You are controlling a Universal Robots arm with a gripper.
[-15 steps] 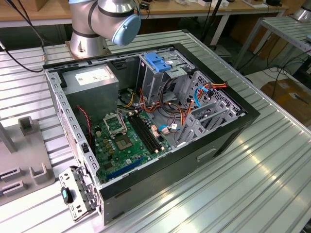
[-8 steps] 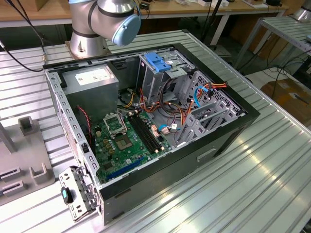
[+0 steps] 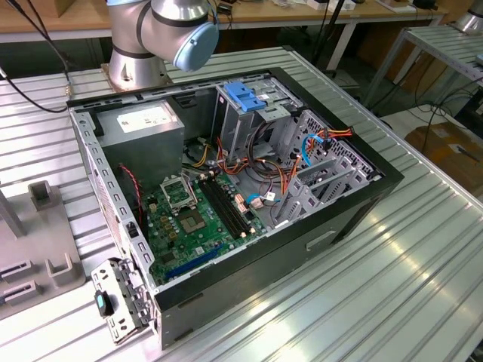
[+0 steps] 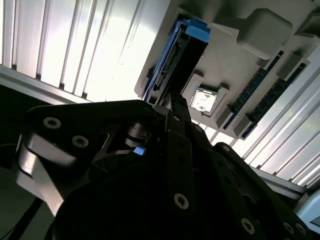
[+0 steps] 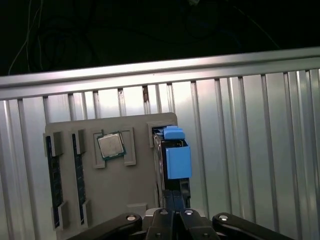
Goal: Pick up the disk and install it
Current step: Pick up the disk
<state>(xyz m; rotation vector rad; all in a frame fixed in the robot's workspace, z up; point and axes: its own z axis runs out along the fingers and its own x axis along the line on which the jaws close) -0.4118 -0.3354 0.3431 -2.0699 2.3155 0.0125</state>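
The disk [image 5: 172,152] stands on its edge in a slot of a grey holder tray [image 5: 132,180], with blue plastic rails on it. In the second wrist view the disk [image 4: 175,60] shows as a dark slab with a blue rail along one side. My gripper [image 5: 174,195] is above the disk and has not reached it; in the first wrist view it overlaps the disk's near end, in the second wrist view the other end. The disk sits in the tray, not lifted.
The holder tray also carries a processor chip [image 5: 111,145] and two memory sticks [image 5: 52,175]. In the exterior view an open computer case [image 3: 226,188] lies on the ribbed metal table [image 3: 392,286], with a grey drive cage topped by a blue bracket [image 3: 245,94] and a power-supply box [image 3: 143,124]. The arm's base [image 3: 139,64] stands behind the case.
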